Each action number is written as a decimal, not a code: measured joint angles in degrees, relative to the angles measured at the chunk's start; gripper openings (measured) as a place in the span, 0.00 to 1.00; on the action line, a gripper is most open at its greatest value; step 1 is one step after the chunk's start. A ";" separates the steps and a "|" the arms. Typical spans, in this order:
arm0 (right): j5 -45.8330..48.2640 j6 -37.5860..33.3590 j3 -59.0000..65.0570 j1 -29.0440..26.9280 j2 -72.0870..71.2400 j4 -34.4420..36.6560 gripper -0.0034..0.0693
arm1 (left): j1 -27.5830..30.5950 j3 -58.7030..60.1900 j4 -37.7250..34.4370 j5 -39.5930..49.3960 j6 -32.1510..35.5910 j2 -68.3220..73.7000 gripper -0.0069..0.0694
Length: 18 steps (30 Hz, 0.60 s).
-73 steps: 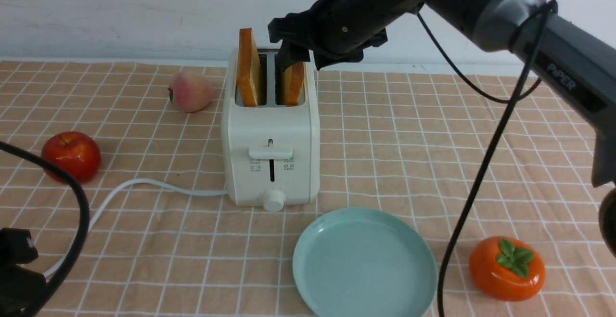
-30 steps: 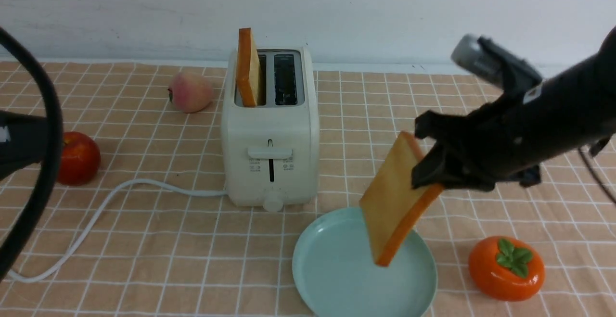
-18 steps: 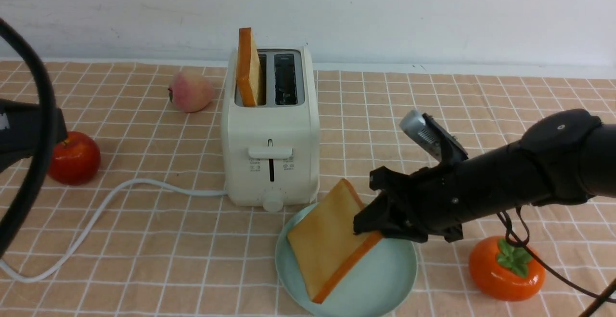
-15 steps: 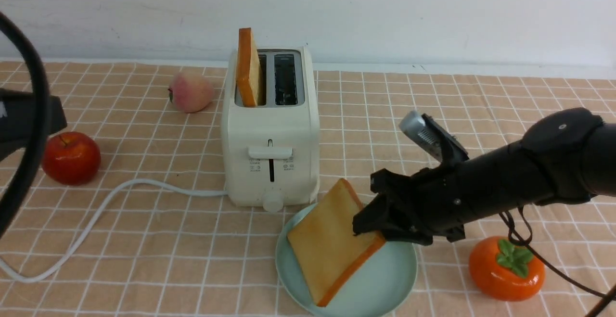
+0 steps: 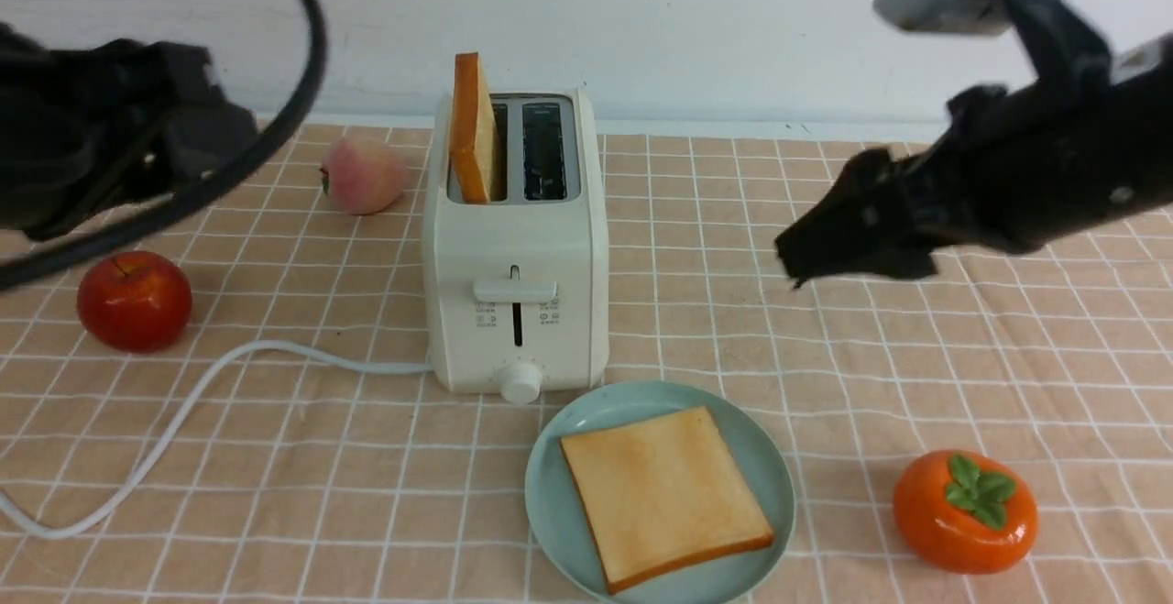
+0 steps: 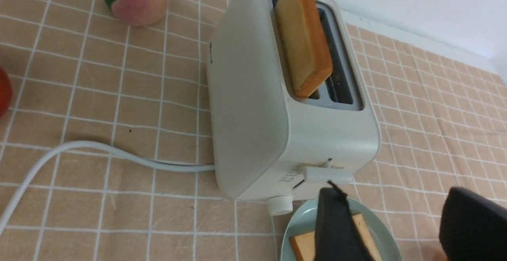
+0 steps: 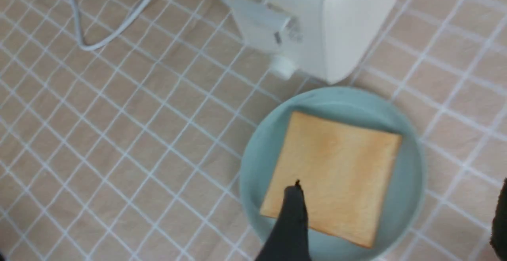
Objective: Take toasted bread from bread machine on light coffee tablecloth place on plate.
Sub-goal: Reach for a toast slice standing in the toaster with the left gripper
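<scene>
We logged one toasted slice (image 5: 666, 492) flat on the plate (image 5: 548, 457), and the second slice (image 5: 473, 127) upright in the bread machine's (image 5: 513, 256) left slot. Both left gripper (image 6: 396, 201) and right gripper (image 7: 398, 209) gaped, empty. We judged the second slice light, stiff and crumbly: pinch its exposed top across the faces.

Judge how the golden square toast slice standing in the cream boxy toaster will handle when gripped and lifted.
Probably stiff: the golden square toast slice stands upright, unbent, well above the cream boxy toaster. Likely light, being thin. Gripped by its exposed top, it might pivot.
</scene>
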 joint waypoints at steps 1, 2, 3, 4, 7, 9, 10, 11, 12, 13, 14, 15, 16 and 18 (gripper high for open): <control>1.72 1.66 -2.27 0.00 -0.99 -2.43 0.86 | 0.00 -2.80 0.00 1.31 0.00 3.27 0.60; 3.26 2.98 -4.23 0.00 -1.98 -4.38 0.84 | 0.00 -5.81 0.00 2.72 0.00 6.57 0.63; 4.52 4.06 -5.77 0.00 -2.99 -5.82 0.81 | 0.00 -8.95 0.00 4.10 0.00 9.89 0.67; 5.71 4.87 -6.89 0.00 -4.04 -6.82 0.78 | -0.25 -13.46 0.08 5.78 0.23 13.88 0.71; 6.90 5.78 -7.80 0.00 -6.78 -7.87 0.74 | -1.77 -21.36 1.51 9.49 0.66 22.55 0.78; 7.37 5.93 -7.80 0.00 -7.85 -8.05 0.73 | -3.25 -25.44 2.80 11.32 0.72 26.51 0.81; 8.28 5.99 -7.84 0.00 -8.82 -8.19 0.72 | -4.71 -30.40 4.48 13.38 0.36 31.09 0.84; 8.69 6.11 -7.86 0.00 -9.33 -8.31 0.72 | -5.87 -34.07 6.10 15.33 -0.64 34.33 0.86; 9.17 6.12 -7.86 0.00 -9.77 -8.46 0.72 | -7.16 -37.78 8.60 18.00 -2.15 37.54 0.87; 9.64 6.12 -7.86 0.00 -9.99 -8.51 0.72 | -8.08 -41.49 10.80 20.38 -3.97 40.75 0.87; 10.08 6.12 -7.86 0.00 -10.13 -8.57 0.72 | -8.80 -45.13 12.72 22.35 -5.72 43.92 0.87; 10.47 6.12 -7.86 0.00 -10.19 -8.74 0.72 | -9.32 -48.68 15.54 25.10 -7.23 47.04 0.86; 10.85 6.12 -7.86 0.00 -10.26 -8.74 0.72 | -9.61 -52.05 17.12 26.76 -8.43 50.05 0.85; 11.36 6.18 -7.86 0.00 -10.26 -8.74 0.72 | -9.73 -58.01 19.60 30.33 -9.57 55.40 0.82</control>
